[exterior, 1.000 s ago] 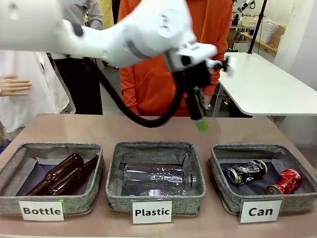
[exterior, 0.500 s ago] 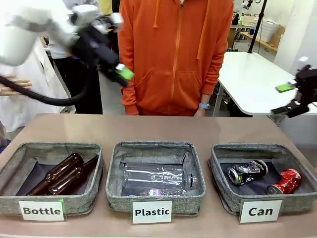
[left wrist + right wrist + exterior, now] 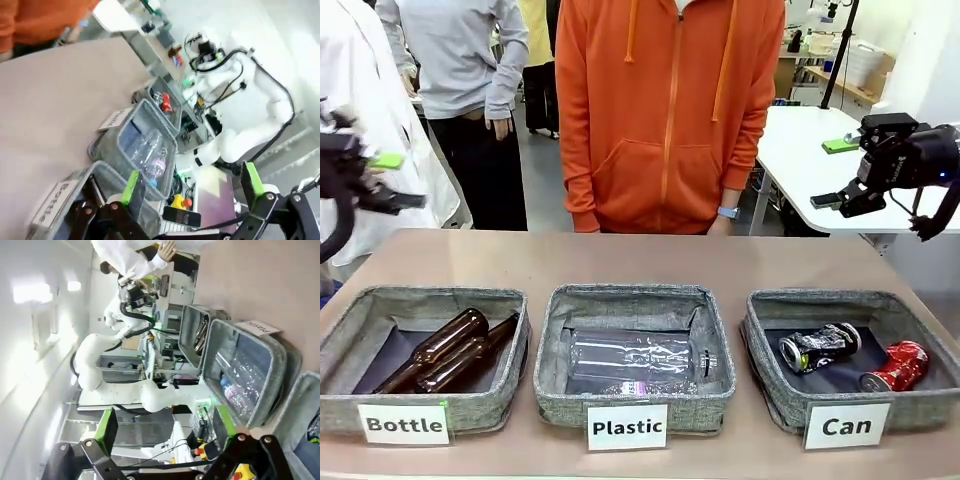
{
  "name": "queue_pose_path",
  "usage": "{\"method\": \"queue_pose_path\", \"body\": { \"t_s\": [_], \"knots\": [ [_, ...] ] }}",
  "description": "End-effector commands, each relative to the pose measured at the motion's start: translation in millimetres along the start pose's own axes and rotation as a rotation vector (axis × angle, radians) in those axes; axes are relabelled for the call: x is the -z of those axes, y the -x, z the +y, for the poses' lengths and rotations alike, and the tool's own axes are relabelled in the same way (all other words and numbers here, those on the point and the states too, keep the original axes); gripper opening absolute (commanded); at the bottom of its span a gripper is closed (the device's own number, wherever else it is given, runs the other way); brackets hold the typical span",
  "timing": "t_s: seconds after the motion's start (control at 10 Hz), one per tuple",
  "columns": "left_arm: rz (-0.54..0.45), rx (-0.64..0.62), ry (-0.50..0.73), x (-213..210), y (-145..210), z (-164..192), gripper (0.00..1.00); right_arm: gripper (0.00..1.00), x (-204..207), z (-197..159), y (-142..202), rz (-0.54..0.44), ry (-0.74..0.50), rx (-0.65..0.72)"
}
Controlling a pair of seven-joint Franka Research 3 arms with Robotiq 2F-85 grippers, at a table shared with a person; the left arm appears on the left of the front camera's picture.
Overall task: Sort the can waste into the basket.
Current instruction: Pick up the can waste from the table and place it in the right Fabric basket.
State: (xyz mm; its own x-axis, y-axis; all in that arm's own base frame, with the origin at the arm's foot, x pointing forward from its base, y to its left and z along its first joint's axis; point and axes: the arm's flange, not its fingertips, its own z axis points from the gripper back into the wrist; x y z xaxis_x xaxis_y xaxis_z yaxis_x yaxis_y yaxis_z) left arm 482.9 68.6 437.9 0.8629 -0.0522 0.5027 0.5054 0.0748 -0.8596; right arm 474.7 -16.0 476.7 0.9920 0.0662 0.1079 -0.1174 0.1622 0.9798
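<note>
Brown table (image 3: 640,262) in the foreground, with a grey floor (image 3: 542,170) beyond its far edge. At right, a white table (image 3: 840,175) stands before a pale wall (image 3: 940,60), with a black stand pole (image 3: 838,50) and a wooden shelf (image 3: 845,88) behind it. Lighting is bright and even; the right wrist view shows a white wall (image 3: 45,355) with glowing lamps (image 3: 30,292).

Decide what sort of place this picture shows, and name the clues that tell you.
Probably a robotics lab set up for a waste-sorting trial. Labelled fabric baskets sit on a table, robot arms with open pincers flank it, and a person stands watching.
</note>
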Motion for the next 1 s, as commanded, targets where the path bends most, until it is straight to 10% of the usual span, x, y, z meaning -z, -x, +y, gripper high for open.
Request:
{"method": "queue_pose_path", "body": {
  "t_s": [0.0,0.9],
  "knots": [
    [-0.041,0.029,0.04,-13.9,23.7,9.9,1.0,1.0,-7.0,-5.8,-6.7,-0.055,-0.052,0.058],
    [0.0,0.0,0.0,0.0,0.0,0.0,1.0,1.0,0.0,0.0,0.0,0.0,0.0,0.0]
  ]
}}
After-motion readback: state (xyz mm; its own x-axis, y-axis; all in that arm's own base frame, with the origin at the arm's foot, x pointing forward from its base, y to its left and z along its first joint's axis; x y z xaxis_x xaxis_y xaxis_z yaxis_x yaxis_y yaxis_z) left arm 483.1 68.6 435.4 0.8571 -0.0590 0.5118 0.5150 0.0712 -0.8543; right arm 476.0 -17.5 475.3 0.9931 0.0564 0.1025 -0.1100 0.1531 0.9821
